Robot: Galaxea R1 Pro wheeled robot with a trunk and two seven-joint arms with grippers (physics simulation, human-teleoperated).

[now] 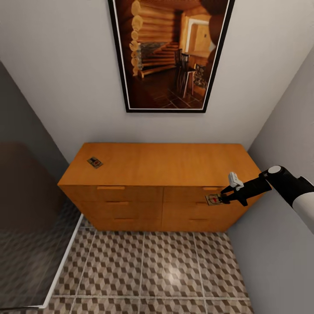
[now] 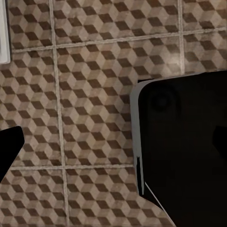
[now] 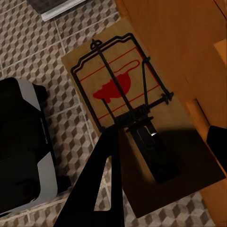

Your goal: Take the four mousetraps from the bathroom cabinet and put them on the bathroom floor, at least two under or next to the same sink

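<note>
Before the cabinet (image 1: 161, 170), right pincer (image 1: 223, 198) half-hides a mousetrap (image 1: 213, 199).

Right gripper (image 1: 223, 198) clamped on mousetrap (image 1: 213, 199) before cabinet (image 1: 157, 165); second mousetrap (image 1: 94, 162) on top

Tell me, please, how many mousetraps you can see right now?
2: one mousetrap lies on the cabinet top; another is held in the right claw. Others may be hidden.

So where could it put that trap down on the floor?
The tiled floor before the cabinet is bare, from the glass panel to the right wall. The right gripper holds one mousetrap above it; another sits on the cabinet top.
</note>
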